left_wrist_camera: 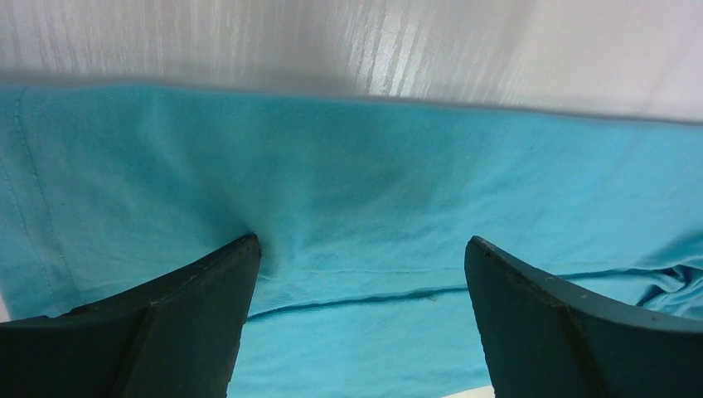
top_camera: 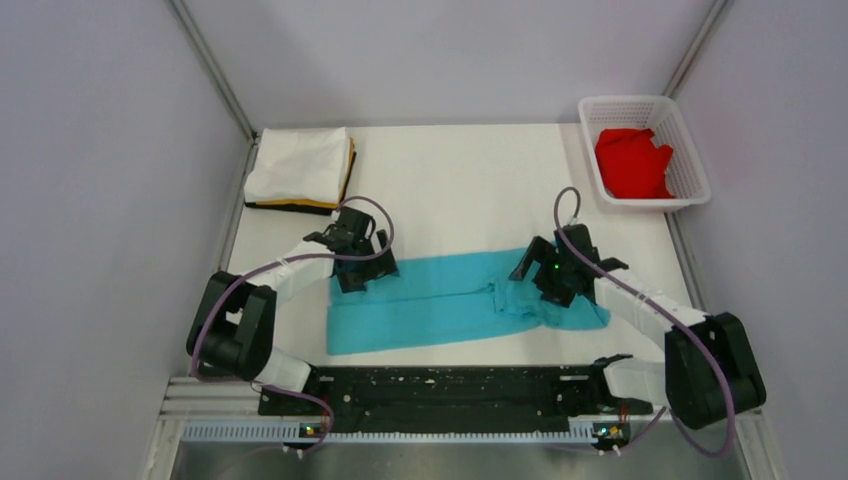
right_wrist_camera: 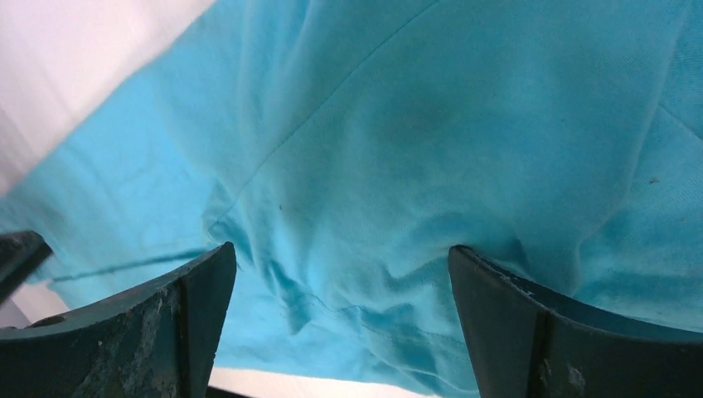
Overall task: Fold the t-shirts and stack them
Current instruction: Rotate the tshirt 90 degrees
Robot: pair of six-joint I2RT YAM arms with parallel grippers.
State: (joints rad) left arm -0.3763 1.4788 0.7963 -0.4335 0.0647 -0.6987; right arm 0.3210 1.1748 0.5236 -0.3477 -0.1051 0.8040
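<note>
The turquoise-blue t-shirt [top_camera: 440, 298] lies folded into a long band across the near middle of the table. My left gripper [top_camera: 352, 272] is open, its fingertips pressed down on the band's left end [left_wrist_camera: 356, 207]. My right gripper [top_camera: 548, 290] is open over the wrinkled right end [right_wrist_camera: 390, 166], fingertips touching the cloth. A folded white t-shirt [top_camera: 298, 163] lies on a folded orange-yellow one [top_camera: 340, 203] at the back left. The bright red t-shirt [top_camera: 632, 162] is bunched in the basket.
A white lattice basket [top_camera: 690, 150] stands at the back right. The table's bare white top [top_camera: 460, 190] stretches behind the blue shirt. Grey walls close in on the left, back and right. The black arm rail [top_camera: 440, 390] runs along the near edge.
</note>
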